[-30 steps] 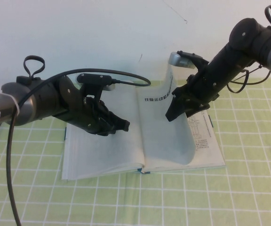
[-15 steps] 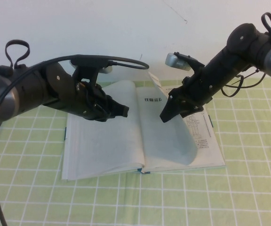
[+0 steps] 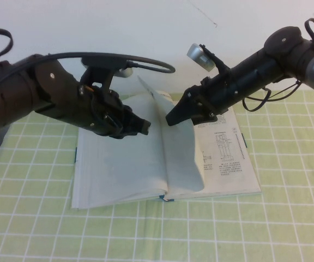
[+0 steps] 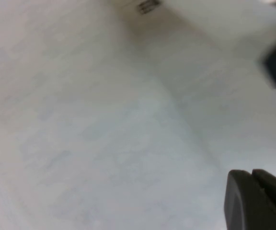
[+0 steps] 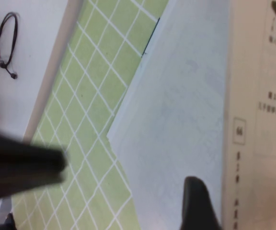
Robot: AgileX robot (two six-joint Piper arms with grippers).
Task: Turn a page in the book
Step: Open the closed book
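Over the book's (image 3: 162,158) middle, the right gripper (image 3: 174,116) pushes the raised page (image 3: 173,142) w/ its tip; its fingers are apart. Left gripper (image 3: 142,129) hovers above the left-hand leaf, fingers apparently together, holding nothing. Page stands near upright at the spine, curling toward the left half; the book lies open and flat on the green checked cloth (image 3: 255,229). To do this well, I'd say: sweep leftward slow and low, so the sheet tips past vertical w/o creasing, left tip ready to pin it. Paper's thin, off-white, limp; diagrams show on the right leaf; cover edges thin, dark blue.
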